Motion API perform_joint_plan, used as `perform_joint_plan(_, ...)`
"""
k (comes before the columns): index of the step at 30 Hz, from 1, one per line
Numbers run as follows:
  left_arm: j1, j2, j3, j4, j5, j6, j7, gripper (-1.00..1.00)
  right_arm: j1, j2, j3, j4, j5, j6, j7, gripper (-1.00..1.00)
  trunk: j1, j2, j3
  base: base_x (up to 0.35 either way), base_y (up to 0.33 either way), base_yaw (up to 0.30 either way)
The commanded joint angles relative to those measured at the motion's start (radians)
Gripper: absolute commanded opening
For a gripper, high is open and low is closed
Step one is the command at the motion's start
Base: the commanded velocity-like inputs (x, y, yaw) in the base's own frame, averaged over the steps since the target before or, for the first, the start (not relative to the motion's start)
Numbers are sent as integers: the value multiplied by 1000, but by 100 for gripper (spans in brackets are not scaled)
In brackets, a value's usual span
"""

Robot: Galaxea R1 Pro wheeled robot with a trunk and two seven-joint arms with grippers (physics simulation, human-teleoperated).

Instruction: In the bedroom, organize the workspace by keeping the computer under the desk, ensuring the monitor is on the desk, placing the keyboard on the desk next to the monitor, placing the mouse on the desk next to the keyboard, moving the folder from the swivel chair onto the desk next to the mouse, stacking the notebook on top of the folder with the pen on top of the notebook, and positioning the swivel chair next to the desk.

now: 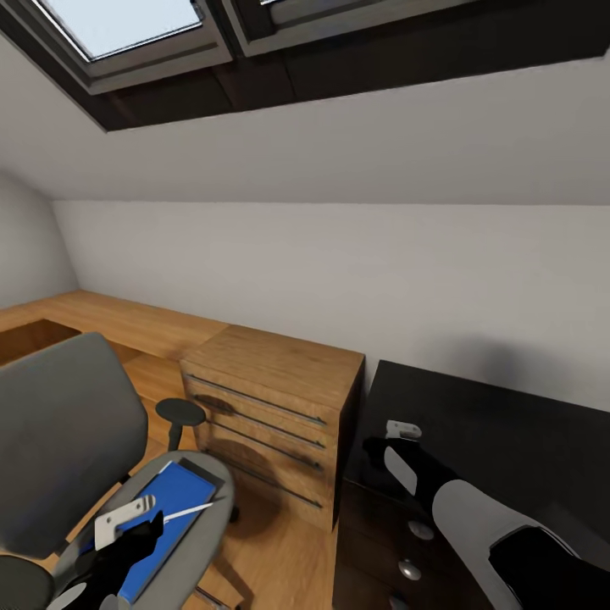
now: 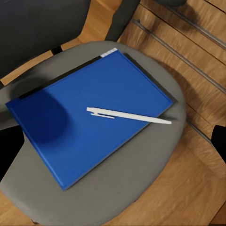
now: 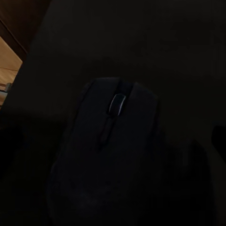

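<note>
The left gripper hovers over the chair seat, just above the folder; how far its fingers are parted I cannot tell, and nothing sits between them. In the left wrist view the folder lies flat on the grey seat with the pen resting loose across it, so the arm looks placed to take one of them off the chair, probably the pen first, since it would roll if the folder were lifted.

The right gripper hangs over the near corner of the desk, and its wrist view looks straight down on the mouse, close beneath it on the black top. The fingers are not closed on the mouse.

Between chair and desk stands a wooden drawer cabinet. The floor is wood, the wall white and sloping, with a skylight overhead.
</note>
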Motion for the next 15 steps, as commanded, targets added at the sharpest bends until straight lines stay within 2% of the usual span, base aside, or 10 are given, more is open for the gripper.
perform_joint_plan(1, 0, 0, 0, -2, 11, 3, 7, 100, -1, -1, 8, -2, -8, 5, -7, 100, 4, -8, -4, 0, 0, 0)
perform_joint_plan(7, 0, 0, -2, -2, 11, 3, 6, 100, -1, 0, 8, -2, -7, 5, -7, 100, 27, -50, -23, 0, 0, 0)
perform_joint_plan(15, 0, 2, 0, -2, 11, 3, 6, 100, -1, -2, 8, -4, -6, 6, -7, 100, 27, -50, -23, 0, 0, 0)
